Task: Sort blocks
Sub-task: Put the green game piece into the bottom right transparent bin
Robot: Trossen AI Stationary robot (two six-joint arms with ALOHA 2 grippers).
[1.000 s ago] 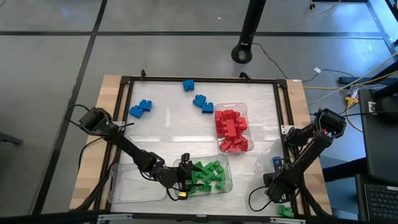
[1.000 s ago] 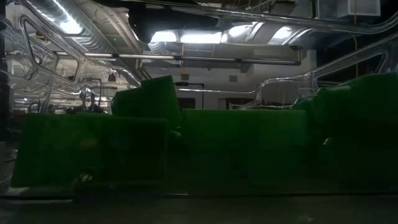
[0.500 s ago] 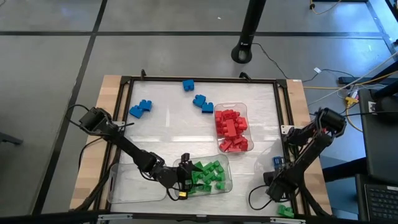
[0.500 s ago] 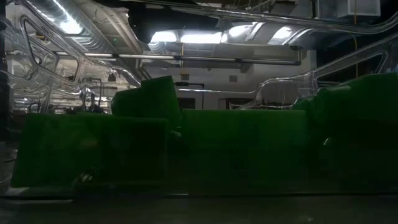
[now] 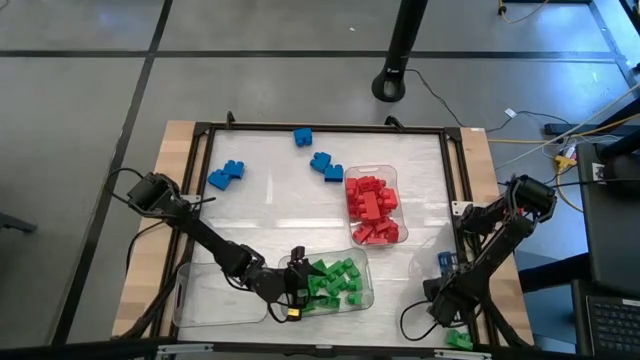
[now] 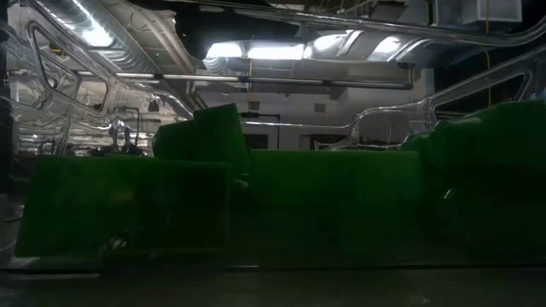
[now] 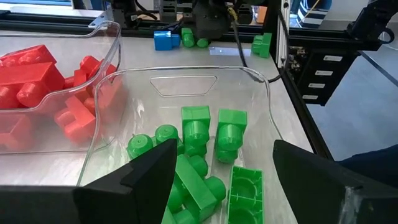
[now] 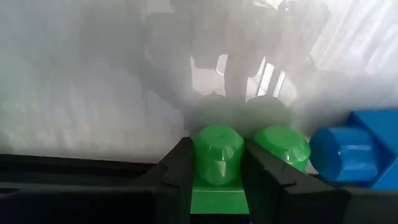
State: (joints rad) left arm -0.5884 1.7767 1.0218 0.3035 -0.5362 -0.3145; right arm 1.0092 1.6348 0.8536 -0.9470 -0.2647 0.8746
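Green blocks lie in the clear tray at the table's near edge, and they fill the low view. Red blocks fill a second clear tray. Blue blocks lie loose at the far left. My left gripper hangs open over the green tray, touching nothing. My right gripper stands at the near right corner, pointing steeply down and shut on a green block. A blue block sits right beside that block. My right gripper pinches the green block between its two fingers, which stand against the two sides of one of its studs. The fingers come from above, slanting down. The block stands studs up, with its second stud outside the hold toward the blue block.
Another green block lies at the near right corner inside the frame rail. More blue blocks lie near the far edge. The black frame borders the white table top, and there is bare table between the trays and the left edge.
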